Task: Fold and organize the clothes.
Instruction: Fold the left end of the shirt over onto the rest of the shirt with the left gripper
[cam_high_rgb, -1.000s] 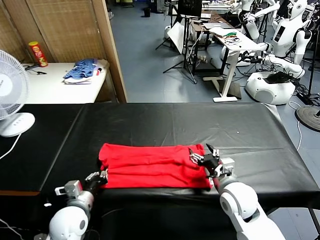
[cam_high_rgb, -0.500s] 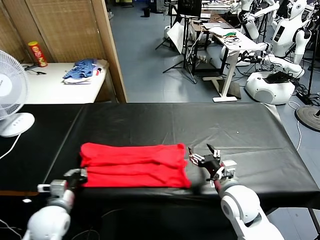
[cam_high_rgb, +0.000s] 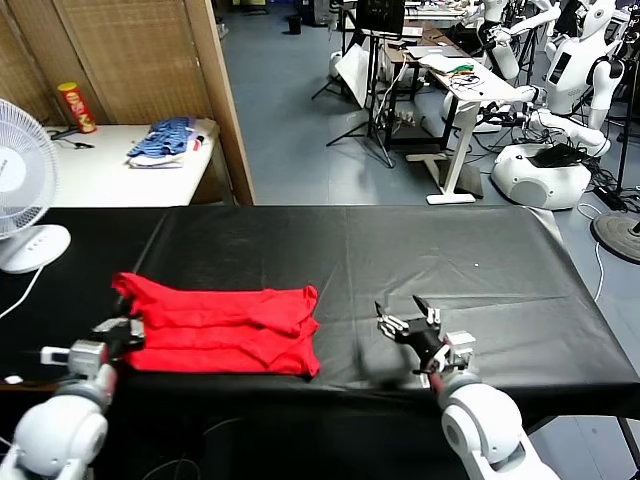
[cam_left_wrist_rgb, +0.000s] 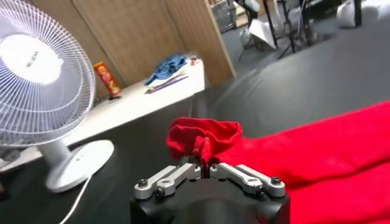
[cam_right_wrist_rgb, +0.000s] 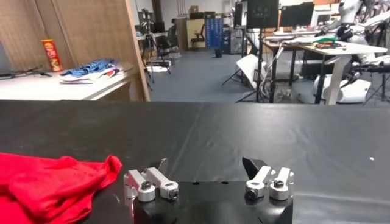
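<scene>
the bright red folded cotton t-shirt (cam_high_rgb: 218, 330) lies on the black table cover (cam_high_rgb: 420, 250), left gripper (cam_high_rgb: 118, 334) pinching its bunched edge; right gripper (cam_high_rgb: 410, 322) spread, empty. tugging sideways from one edge could undo the folds.

A robotics lab: white humanoid robots (cam_high_rgb: 560, 120) are standing idle at upper right beside cluttered desks (cam_high_rgb: 470, 80), tripods and trailing cables on a grey floor, while a black-draped counter (cam_high_rgb: 400, 250) is filling the foreground near a desk fan (cam_high_rgb: 25, 190).
</scene>
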